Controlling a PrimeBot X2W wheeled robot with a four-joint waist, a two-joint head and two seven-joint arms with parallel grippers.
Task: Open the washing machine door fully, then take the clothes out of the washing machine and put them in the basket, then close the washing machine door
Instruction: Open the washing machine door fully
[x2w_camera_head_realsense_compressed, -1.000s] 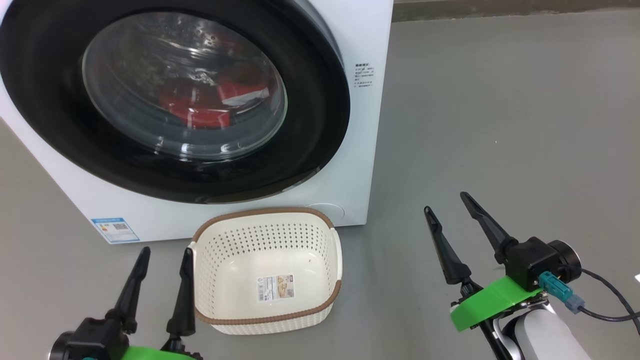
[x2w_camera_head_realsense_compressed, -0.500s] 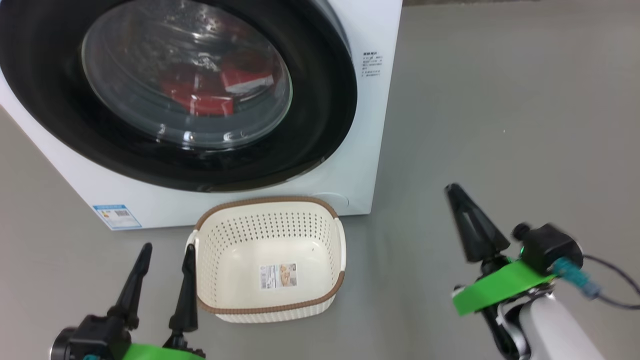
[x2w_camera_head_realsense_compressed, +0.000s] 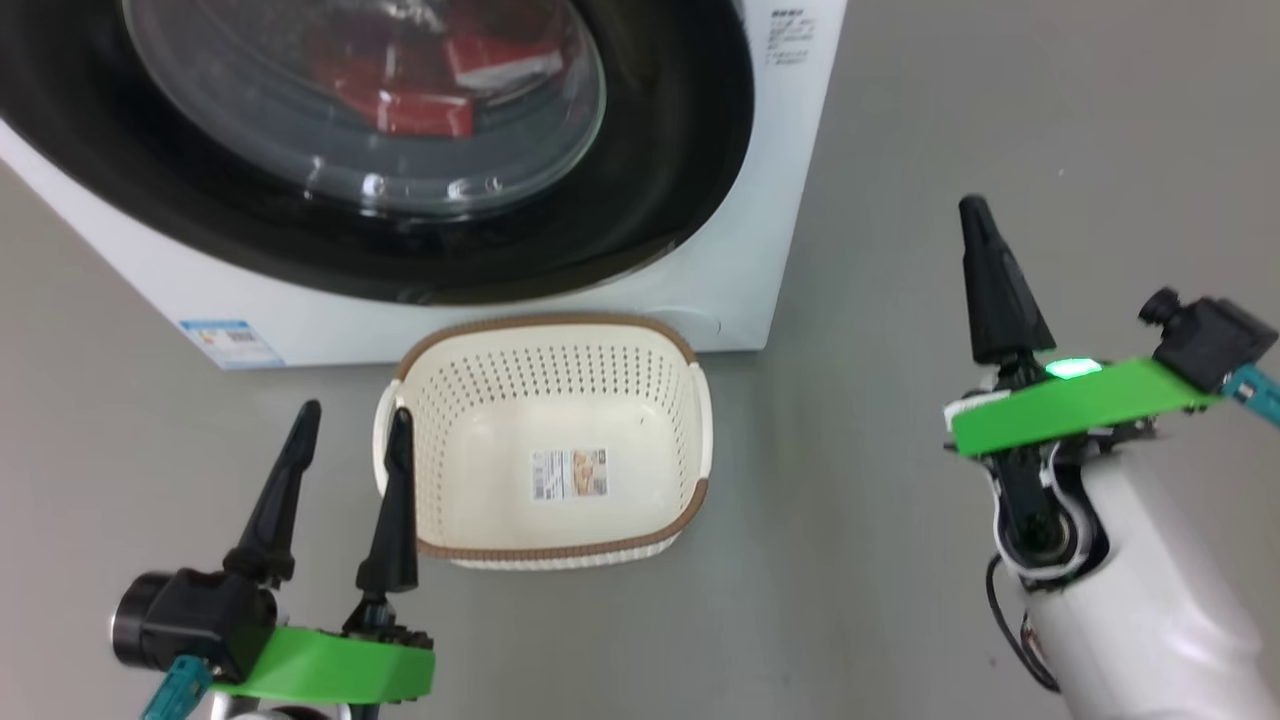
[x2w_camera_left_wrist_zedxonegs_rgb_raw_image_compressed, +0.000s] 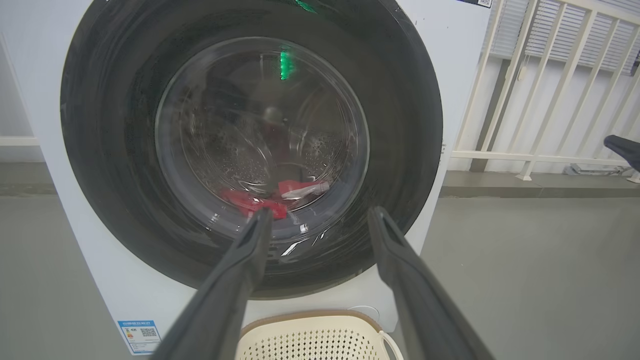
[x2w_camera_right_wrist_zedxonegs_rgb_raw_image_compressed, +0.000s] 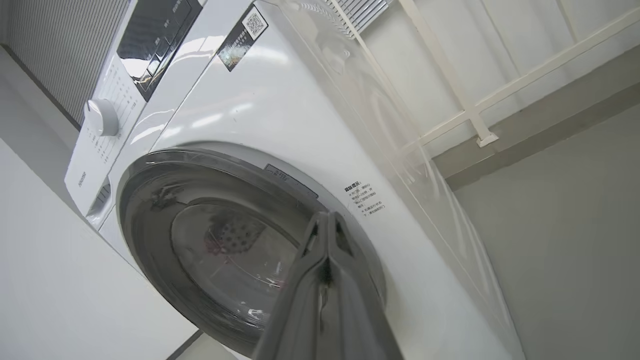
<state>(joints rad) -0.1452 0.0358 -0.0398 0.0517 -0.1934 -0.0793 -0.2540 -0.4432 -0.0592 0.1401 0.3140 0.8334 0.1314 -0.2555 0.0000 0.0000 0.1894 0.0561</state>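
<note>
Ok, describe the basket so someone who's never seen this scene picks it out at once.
Start from the big white front-loading washing machine with its round black-rimmed glass door. On the grey floor right in front of it stands a small cream perforated plastic basket. Unlike anything near it, it has a brown woven-look rim and a paper label on its bottom.

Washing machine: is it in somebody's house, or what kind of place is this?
Probably a plain indoor laundry or test room, not clearly a home: the washing machine stands on a bare grey floor, with a basket in front and white railings behind.
</note>
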